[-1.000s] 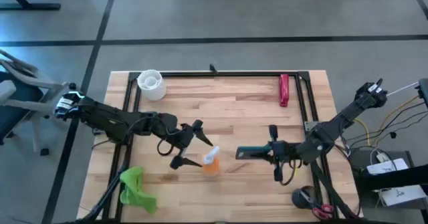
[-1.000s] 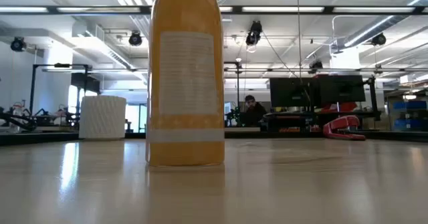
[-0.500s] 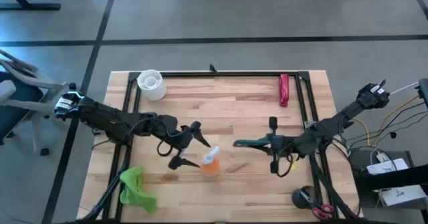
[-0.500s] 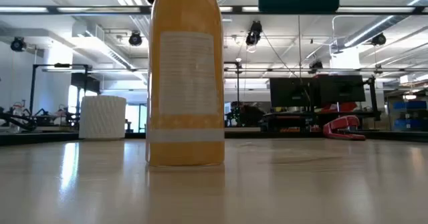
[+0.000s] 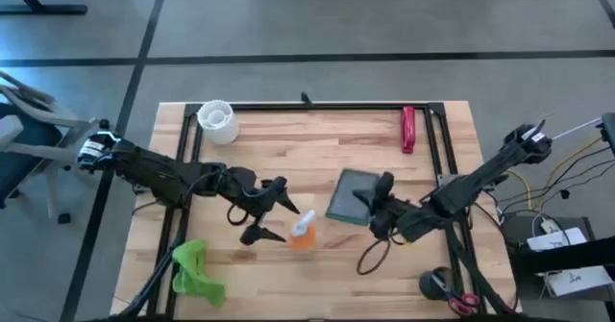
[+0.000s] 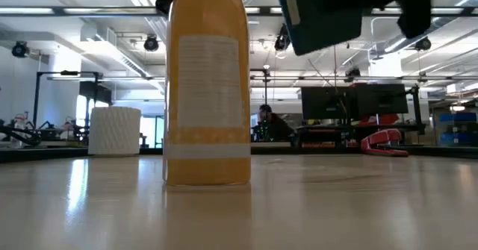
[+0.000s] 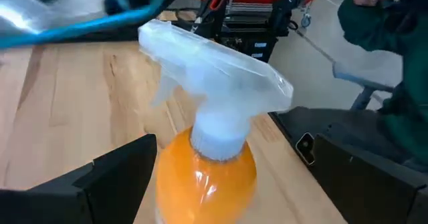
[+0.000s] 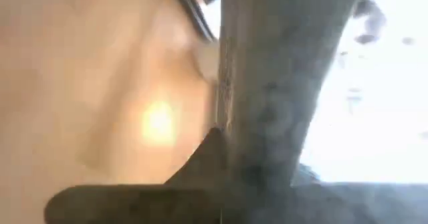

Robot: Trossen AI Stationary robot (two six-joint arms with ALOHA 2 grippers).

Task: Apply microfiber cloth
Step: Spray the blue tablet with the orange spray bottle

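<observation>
The microfiber cloth (image 5: 195, 272) lies crumpled at the table's near left corner, with no gripper near it. An orange spray bottle (image 5: 303, 233) with a white top (image 7: 214, 83) stands upright at the table's middle. My left gripper (image 5: 266, 210) is open just left of the bottle, level with its top, one finger on each side of the line toward it, and touches nothing. My right gripper (image 5: 377, 207) is shut on a black rectangular slab (image 5: 350, 196), held in the air right of the bottle. The low view shows the slab (image 6: 336, 15) high up. My right gripper pinches the slab between its two fingers at the slab's right edge (image 5: 367, 203). The fingers come about level from the table's right side. The slab is lifted clear of the table and tilted, its broad face turned partly upward.
A white ribbed cup (image 5: 217, 121) stands at the far left and a red tool (image 5: 408, 130) lies at the far right. Black frame rails (image 5: 317, 106) run along the table's edges. A person (image 6: 269, 121) sits far back in the room.
My right gripper has rolled over and drawn a little toward the bottle and the far edge. The slab, edge-on a second ago, now shows its broad face from above and hangs lower and tilted in the low view.
</observation>
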